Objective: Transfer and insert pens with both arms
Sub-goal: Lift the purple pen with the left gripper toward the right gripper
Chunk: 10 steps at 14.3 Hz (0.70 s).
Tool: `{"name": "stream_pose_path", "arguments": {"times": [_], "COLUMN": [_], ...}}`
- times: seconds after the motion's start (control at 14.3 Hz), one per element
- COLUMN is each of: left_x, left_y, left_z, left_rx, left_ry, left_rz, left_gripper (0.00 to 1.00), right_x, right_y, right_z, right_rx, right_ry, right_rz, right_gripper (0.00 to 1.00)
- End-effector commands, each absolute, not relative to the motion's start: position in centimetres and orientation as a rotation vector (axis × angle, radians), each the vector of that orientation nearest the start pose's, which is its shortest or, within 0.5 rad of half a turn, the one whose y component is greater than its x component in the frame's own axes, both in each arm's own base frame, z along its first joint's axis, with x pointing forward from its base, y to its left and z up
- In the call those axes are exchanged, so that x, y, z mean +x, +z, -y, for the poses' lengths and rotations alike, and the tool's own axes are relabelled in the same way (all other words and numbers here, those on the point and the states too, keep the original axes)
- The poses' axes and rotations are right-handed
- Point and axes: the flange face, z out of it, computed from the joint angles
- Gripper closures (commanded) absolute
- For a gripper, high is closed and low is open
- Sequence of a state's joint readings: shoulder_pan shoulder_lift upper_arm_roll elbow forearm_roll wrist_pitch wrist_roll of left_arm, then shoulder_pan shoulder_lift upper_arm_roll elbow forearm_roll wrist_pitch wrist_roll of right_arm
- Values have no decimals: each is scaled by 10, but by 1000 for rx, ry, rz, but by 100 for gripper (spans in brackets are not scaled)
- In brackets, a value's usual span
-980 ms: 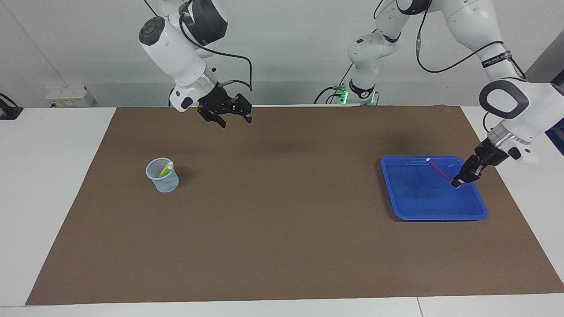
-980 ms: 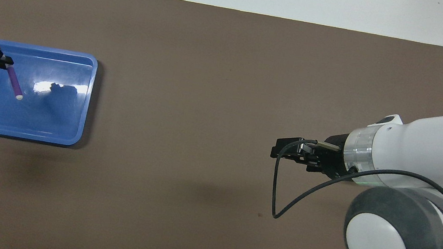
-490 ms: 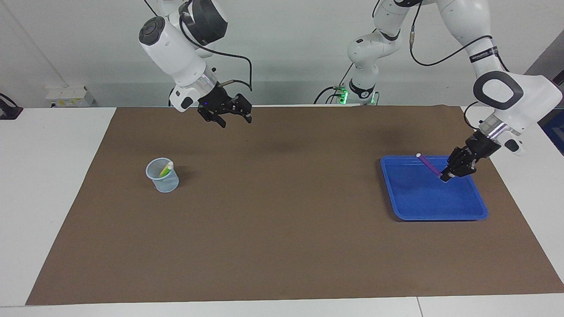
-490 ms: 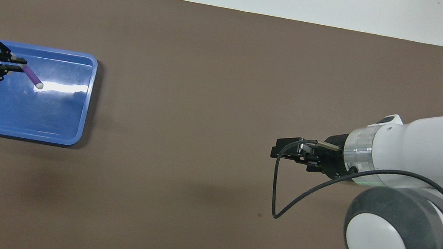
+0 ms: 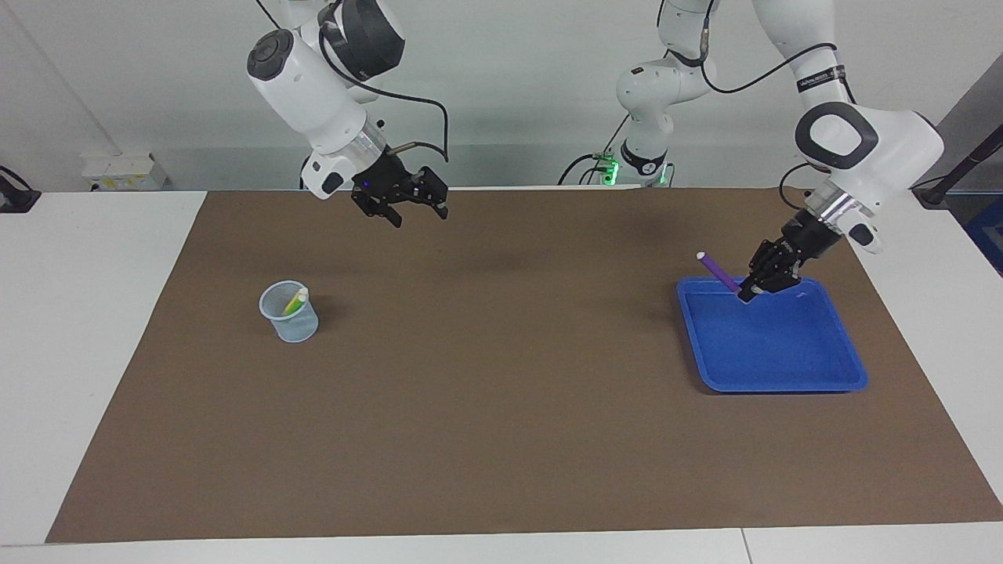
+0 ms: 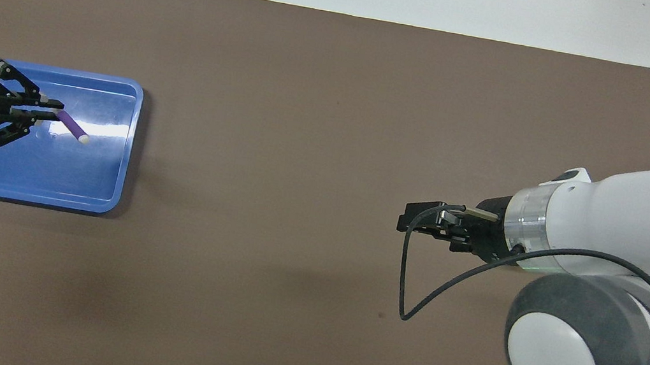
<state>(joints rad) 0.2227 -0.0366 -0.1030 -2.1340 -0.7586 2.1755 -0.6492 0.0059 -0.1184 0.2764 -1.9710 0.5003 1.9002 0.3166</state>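
- The right gripper hangs in the air over the middle part of the mat, on the right arm's half of the table. Its black fingers stand apart with nothing between them, and this arm waits.
- The left gripper is over the half of the tray farther from the robots. Its fingertips are clamped on the lower end of the slim purple marker pen.
- The purple pen is tilted. Its pale whitish end points up and toward the middle of the table, above the tray's rim.
- A small translucent pale-blue plastic cup stands upright on the mat toward the right arm's end. A yellow marker pen with a whitish tip leans inside it, and some green shows beside the yellow. I cannot tell whether that is a second pen.
- The blue rectangular plastic tray lies flat toward the left arm's end, slightly farther from the robots than the cup.
- Both rest on a brown mat covering the white table.
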Motion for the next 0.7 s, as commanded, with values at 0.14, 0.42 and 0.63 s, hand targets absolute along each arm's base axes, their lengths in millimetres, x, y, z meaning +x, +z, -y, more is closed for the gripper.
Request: {"name": "stream_pose_path", "arguments": {"times": [0.14,0.42,0.63], "left_x": [510,504,489], "left_y": [438,455,456], "left_z": [15,68,109], "left_rx": [1925,1789,1718], "left_ry": [-167,-261,-244], "left_rz": [-1561,-1714,-1782], "left_gripper": [100,100,100], "right_x": [495,500,500], "right_y": [545,547,547], "right_z": [-236,-252,-271], "right_rx": [-2554,-2455,-2405], "right_ry": [-11,-64,-79], "right_rz": [-453,-540,-584], "right_gripper": [0,0,0]}}
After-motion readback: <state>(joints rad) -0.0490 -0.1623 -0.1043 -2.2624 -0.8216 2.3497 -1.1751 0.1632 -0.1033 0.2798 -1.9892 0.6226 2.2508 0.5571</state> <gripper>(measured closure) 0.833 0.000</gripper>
